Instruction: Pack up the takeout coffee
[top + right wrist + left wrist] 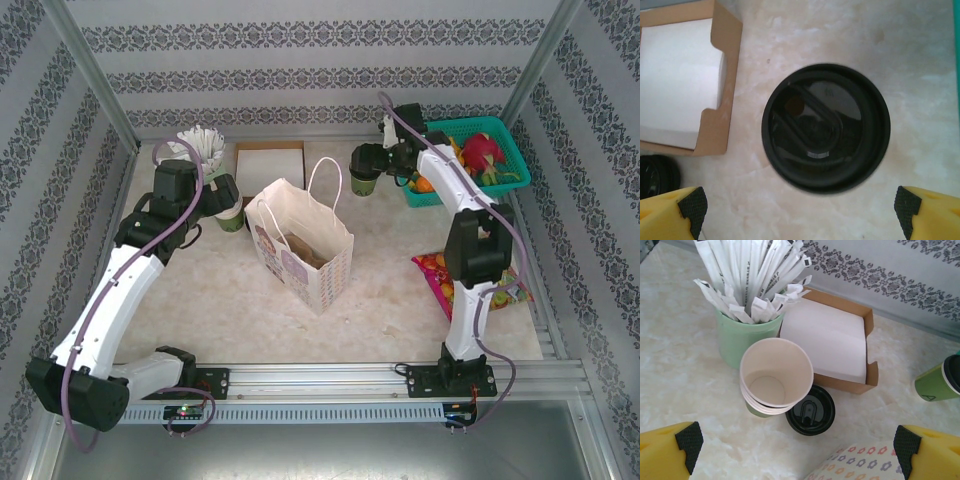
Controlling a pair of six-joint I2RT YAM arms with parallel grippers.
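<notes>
Right wrist: coffee [826,127] beneath parted jaws

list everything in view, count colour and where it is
takeout coffee: 1, olive-green, black lid, far side, right of centre
paper bag: 1, cream with printed side, standing open mid-table
stacked cups: 1 stack, cream, lidless, left of the bag
loose lid: 1, black, flat beside the stack
stick cup: 1, pale green, full of white sticks, far left
napkin box: 1, brown card, white sheets inside, far middle
basket: 1, teal, far right corner
fruit: several, pink and orange, in the basket
snack packet: 1, red and yellow, near right side
table: 1, pale marbled
left claw: 1, yellow with black pads, open over the stacked cups
right claw: 1, yellow with black pads, open over the coffee
</notes>
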